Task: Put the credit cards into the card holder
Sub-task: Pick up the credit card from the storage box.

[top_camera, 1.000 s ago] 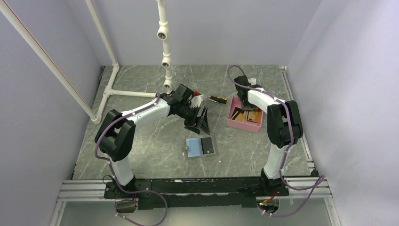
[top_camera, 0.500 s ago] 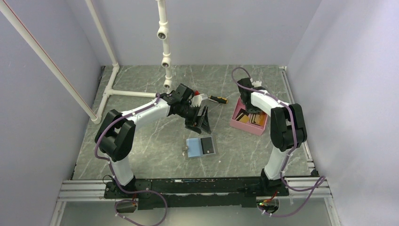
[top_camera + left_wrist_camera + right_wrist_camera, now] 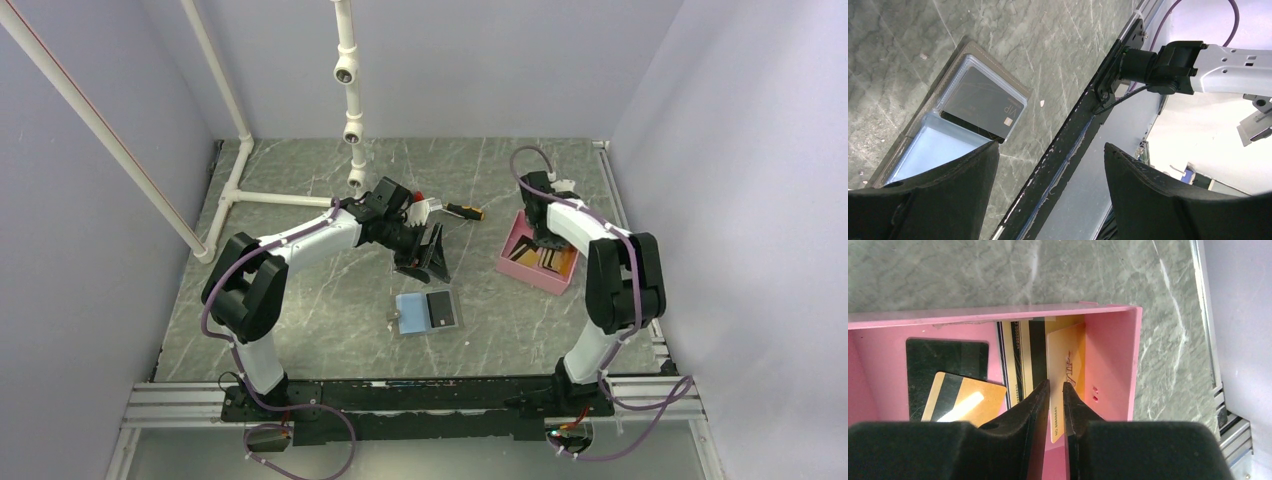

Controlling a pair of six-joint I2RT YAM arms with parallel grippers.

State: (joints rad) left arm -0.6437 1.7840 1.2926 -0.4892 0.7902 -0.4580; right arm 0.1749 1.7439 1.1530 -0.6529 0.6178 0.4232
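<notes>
Card holder (image 3: 428, 313) open flat on grey marbled table (image 3: 300, 300), about mid-workspace, light blue lining up, left half bare, one dark card (image 3: 439, 308) seated in right half. Same in left wrist view: blue lining of holder (image 3: 933, 150) at lower left, dark card (image 3: 983, 107) marked VIP under clear pocket, one corner hidden behind near finger. Left gripper (image 3: 430, 262) just beyond holder's far edge, apart from it, jaws spread wide, nothing between them; same wide gap in wrist view of gripper (image 3: 1050, 147). Right of that, screwdriver (image 3: 462, 211) with orange-and-black handle lying on table near left wrist, clear of holder. Further right, pink tray (image 3: 528, 279) with loose credit cards (image 3: 545, 258) inside, well apart from holder. Right gripper (image 3: 547, 243) down inside tray. Right wrist view, left to right within tray (image 3: 1113, 355): black card (image 3: 946, 357) flat on floor, orange-brown card (image 3: 965, 402) with dark stripe overlapping its lower edge, gold-and-black striped card (image 3: 1020, 355), then tan card (image 3: 1065, 352) tilted up against right wall. Right gripper (image 3: 1056, 385) fingertips either side of tan card's near edge, jaws drawn almost together, narrow slit left; true pinch or mere straddle hard to tell from this angle.
</notes>
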